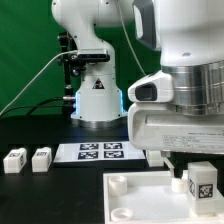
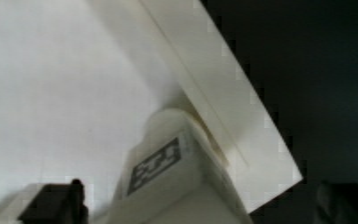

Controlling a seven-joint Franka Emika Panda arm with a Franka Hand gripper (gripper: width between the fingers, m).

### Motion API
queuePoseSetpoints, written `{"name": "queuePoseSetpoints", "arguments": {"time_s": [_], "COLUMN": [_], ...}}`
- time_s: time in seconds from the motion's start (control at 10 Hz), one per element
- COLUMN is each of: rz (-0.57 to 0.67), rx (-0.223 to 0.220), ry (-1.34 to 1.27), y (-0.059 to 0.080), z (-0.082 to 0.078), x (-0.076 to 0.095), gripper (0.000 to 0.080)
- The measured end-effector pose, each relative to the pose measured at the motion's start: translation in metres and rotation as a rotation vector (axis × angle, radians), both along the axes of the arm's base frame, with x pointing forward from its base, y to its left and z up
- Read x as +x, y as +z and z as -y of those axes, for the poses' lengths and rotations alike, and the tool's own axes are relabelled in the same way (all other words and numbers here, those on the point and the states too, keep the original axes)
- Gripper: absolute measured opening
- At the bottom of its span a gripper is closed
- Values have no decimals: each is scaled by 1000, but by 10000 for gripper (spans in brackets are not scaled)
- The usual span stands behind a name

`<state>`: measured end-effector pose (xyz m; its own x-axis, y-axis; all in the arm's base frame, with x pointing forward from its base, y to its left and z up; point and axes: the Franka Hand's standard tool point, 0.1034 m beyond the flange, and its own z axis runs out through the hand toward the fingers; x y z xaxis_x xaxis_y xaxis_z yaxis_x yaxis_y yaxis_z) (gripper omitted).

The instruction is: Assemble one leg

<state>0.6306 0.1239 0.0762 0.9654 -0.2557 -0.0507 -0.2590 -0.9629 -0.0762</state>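
1. The claw hangs right over one corner of the big white panel, the corner on the exterior view's right.
2. The claw's two fingers are apart and hold nothing.
3. The leg stands up on that same corner of the panel, with its black-and-white tag facing the exterior view.
4. The leg is just under the claw, in the gap between the two fingers.
5. In the wrist view one dark finger is beside the leg, and a strip of white panel shows between them, so that finger does not touch the leg.
6. The other finger is only a dim dark shape on the far side of the leg. I cannot tell how near it is.
7. I cannot tell if the bottom of the leg sits down inside the panel's round corner hole.
8. Two other small blocks sit side by side on the black table, off the panel and toward the exterior view's left.
9. The marker board lies flat just behind the panel, between the panel and the robot's base.
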Motion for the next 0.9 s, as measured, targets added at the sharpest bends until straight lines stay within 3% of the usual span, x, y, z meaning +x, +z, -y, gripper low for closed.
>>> {"name": "queuePoseSetpoints", "arguments": {"time_s": [0.3,0.5,0.6,0.7,0.9], "rz": [29,25,18,13,-3], "rx": [-29,-26,-26,-30,-26], "ry": [223,176,94,27,-152], "y": [1,1,1,0,-1], "z": [-1,-1,-2,1,3], "x": [2,1,1,1,2], "gripper": [649,389,389,301,300]}}
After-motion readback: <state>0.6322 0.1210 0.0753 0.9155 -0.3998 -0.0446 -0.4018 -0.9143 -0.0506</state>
